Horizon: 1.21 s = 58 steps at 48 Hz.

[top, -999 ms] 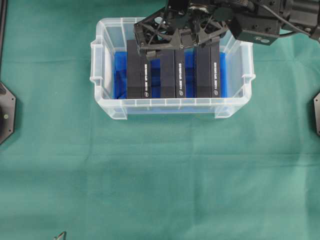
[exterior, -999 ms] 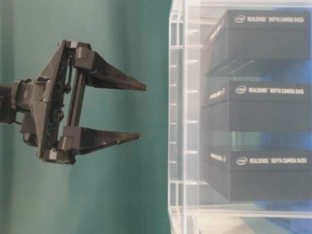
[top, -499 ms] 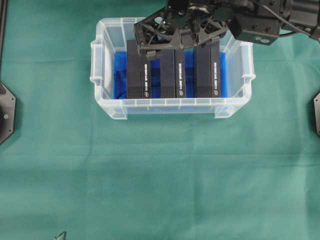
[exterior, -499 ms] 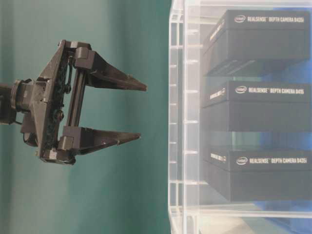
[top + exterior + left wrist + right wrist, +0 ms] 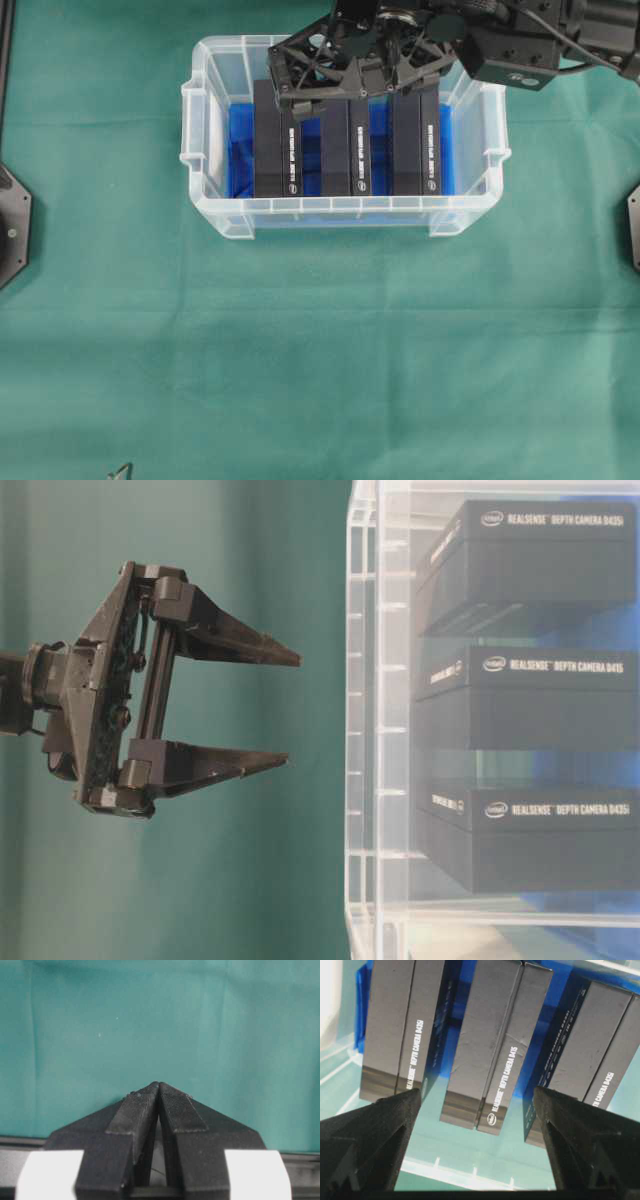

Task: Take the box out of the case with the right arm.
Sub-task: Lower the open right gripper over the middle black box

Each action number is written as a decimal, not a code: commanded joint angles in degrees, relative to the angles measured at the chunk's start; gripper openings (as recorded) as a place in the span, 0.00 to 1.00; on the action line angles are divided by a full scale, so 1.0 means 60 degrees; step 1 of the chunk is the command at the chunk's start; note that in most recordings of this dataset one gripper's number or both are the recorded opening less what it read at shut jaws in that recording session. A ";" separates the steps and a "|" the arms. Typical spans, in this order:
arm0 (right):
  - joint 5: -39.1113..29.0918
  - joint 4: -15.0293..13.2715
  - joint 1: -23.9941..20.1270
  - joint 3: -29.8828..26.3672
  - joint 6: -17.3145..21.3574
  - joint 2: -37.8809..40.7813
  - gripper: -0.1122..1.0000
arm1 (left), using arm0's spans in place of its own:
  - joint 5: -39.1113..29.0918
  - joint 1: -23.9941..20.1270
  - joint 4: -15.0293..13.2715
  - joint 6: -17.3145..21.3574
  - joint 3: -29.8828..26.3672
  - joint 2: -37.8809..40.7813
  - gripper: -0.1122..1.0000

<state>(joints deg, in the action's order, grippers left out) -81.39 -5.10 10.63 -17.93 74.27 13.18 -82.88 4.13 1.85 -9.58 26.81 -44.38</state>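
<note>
**Right end effector spread wide above the middle box, nothing gripped**

I see three black boxes standing side by side in the case (image 5: 345, 215), which sits toward the far edge of the worktop (image 5: 320, 350), roughly midway between its left and right edges. The middle box (image 5: 347, 150) has a neighbour on each side: the left box (image 5: 277, 150) and the right box (image 5: 415, 148), with strips of the case's blue bottom showing between them. White lettering runs along each box; in the table-level view it reads as a depth camera label.

My right end effector (image 5: 350, 72) hangs over the far part of the case, above the boxes. From its own wrist camera I see the two fingers (image 5: 375, 1135) standing well apart, the middle box (image 5: 495, 1045) framed between them and the outer boxes behind each fingertip. It is open and grips nothing. In the table-level view the same end effector (image 5: 285, 710) shows its pointed fingers parted, apart from the case wall (image 5: 375, 730).

My left end effector (image 5: 159, 1087) is over bare green cloth, its two fingers pressed together at the tips, closed on nothing.
</note>
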 commanded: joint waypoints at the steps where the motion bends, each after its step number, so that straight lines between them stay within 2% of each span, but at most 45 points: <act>1: 0.0029 -0.0029 -0.0015 -0.0220 -0.0015 -0.0205 0.92 | 0.0029 0.0029 0.0015 0.0015 -0.0249 0.0029 0.10; 23: 0.0059 -0.0029 0.0000 -0.0176 -0.0015 0.0059 0.92 | 0.0029 0.0029 0.0015 0.0015 -0.0249 0.0029 0.10; 38: 0.0146 -0.0044 0.0059 0.0220 0.0015 0.0205 0.92 | 0.0029 0.0029 0.0015 0.0015 -0.0249 0.0029 0.10; 58: 0.1230 -0.0029 0.0234 0.1055 0.0059 0.0264 0.92 | 0.0029 0.0029 0.0015 0.0015 -0.0249 0.0059 0.10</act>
<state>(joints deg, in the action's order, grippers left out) -75.06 -5.19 11.87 -11.51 74.62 15.64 -82.88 4.13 1.85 -9.58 26.81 -44.30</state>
